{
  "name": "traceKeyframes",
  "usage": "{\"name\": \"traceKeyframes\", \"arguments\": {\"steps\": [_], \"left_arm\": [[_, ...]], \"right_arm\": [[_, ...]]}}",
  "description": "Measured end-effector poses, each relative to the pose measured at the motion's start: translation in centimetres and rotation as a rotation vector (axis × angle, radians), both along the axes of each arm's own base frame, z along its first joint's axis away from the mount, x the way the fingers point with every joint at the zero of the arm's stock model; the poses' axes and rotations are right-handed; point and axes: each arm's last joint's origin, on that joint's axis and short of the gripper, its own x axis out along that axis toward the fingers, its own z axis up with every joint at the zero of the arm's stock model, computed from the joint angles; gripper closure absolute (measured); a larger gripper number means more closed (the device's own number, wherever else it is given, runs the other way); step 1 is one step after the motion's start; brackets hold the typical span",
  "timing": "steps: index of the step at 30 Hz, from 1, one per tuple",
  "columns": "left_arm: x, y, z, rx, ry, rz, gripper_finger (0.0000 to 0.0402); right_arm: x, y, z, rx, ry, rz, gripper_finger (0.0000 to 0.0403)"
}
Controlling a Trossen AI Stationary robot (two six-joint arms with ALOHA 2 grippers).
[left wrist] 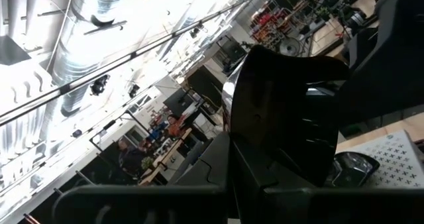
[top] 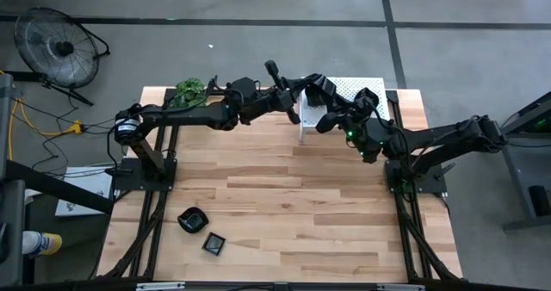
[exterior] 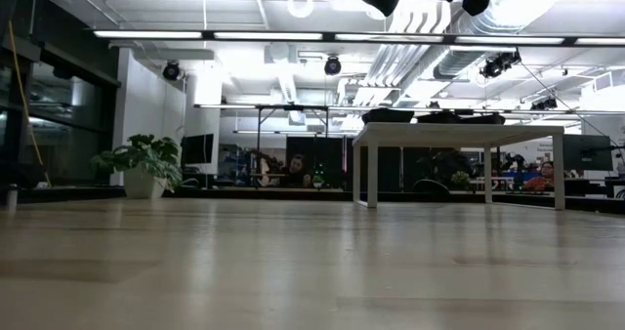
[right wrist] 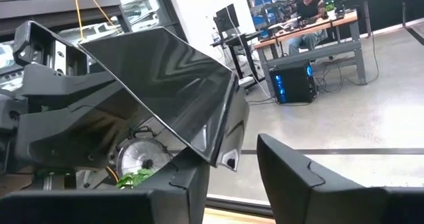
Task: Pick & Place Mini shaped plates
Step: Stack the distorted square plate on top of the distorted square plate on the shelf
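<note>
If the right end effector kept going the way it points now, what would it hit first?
Most likely the black plate held up by the left end effector; it fills the view just ahead of the right end effector. Exact depth between them is unclear.

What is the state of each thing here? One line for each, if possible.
Left gripper: shut on held plate, near the rack.
Right gripper: open, fingers either side of held plate's corner.
Rounded plate: flat on table, free.
Square plate: flat on table, free.
Rack: upright at table's far edge.
</note>
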Motion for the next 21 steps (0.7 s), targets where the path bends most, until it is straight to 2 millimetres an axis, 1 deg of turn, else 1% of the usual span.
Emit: {"name": "traceKeyframes", "arguments": {"steps": [10,19,21], "left_arm": [[0.01,-0.01,0.00,0.001,0.001,-0.003,0.0401],[0.06,-0.12,-0.01,0.013,0.005,-0.043,0.0402],[0.07,-0.14,-0.02,0.015,0.007,-0.050,0.0402]], "right_arm": [[0.00,0.00,0.00,0.000,0.000,-0.001,0.0327],[0.03,0.02,0.00,-0.003,0.005,0.010,0.0395],[0.04,0.01,0.00,-0.004,0.006,0.014,0.0399]]}}
